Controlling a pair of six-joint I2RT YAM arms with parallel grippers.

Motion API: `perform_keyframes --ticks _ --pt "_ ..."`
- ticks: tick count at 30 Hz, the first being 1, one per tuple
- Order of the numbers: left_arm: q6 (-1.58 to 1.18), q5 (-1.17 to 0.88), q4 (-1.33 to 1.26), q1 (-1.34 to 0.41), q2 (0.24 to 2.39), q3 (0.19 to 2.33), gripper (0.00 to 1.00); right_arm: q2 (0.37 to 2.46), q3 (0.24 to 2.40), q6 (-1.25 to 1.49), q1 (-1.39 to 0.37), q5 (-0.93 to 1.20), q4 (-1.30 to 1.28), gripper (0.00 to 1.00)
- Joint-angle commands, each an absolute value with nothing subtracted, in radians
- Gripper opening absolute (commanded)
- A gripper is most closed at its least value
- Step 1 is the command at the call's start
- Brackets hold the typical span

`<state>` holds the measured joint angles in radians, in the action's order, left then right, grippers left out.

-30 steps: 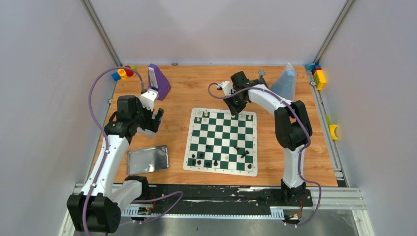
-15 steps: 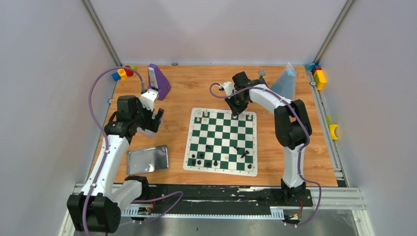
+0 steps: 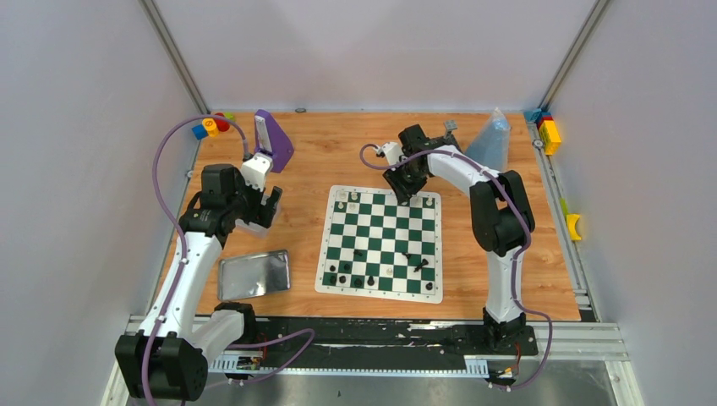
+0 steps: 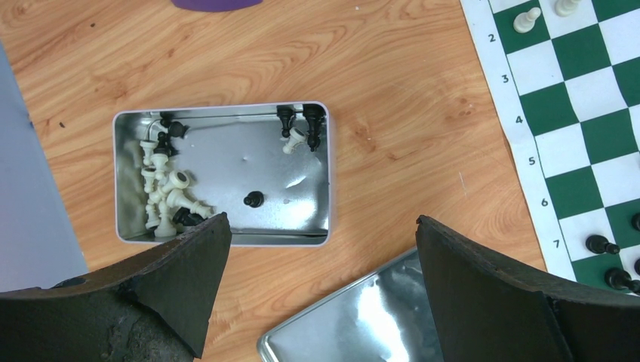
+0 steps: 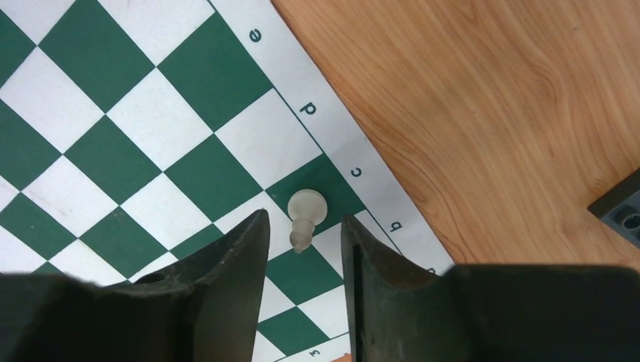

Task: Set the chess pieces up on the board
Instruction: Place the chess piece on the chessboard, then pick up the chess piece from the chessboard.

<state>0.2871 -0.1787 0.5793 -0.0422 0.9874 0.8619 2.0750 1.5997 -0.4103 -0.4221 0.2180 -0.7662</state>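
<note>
The green and white board (image 3: 380, 242) lies mid-table. A few white pieces (image 3: 347, 197) stand on its far row, and several black pieces (image 3: 358, 280) stand or lie near its front. My right gripper (image 3: 407, 191) hovers over the far edge. In the right wrist view its fingers (image 5: 241, 256) are open on either side of an upright white pawn (image 5: 306, 215), without touching it. My left gripper (image 4: 321, 226) is open and empty above an open tin (image 4: 317, 181) that holds several black and white pieces (image 4: 170, 192).
A shiny tin lid (image 3: 254, 273) lies left of the board; it also shows in the left wrist view (image 4: 362, 317). A purple stand (image 3: 272, 139) and coloured blocks (image 3: 211, 125) sit far left. A clear bag (image 3: 492, 139), a dark baseplate (image 5: 623, 215) and yellow blocks (image 3: 550, 131) sit far right.
My right gripper has shifted slightly down as its fingers opened. The left arm has not moved.
</note>
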Motion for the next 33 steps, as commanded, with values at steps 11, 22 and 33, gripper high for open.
perform_keyframes --ticks 11,22,33 --pt "0.31 -0.193 0.556 -0.032 0.972 0.848 1.0 1.875 1.562 -0.414 -0.419 0.35 -0.733 0.63" --pt "0.312 -0.205 0.558 -0.031 0.969 0.848 1.0 1.512 1.149 -0.578 -0.535 0.458 -0.755 0.64" --pt "0.31 -0.201 0.561 -0.032 0.971 0.85 1.0 1.515 0.993 -0.545 -0.78 0.42 -0.693 0.62"
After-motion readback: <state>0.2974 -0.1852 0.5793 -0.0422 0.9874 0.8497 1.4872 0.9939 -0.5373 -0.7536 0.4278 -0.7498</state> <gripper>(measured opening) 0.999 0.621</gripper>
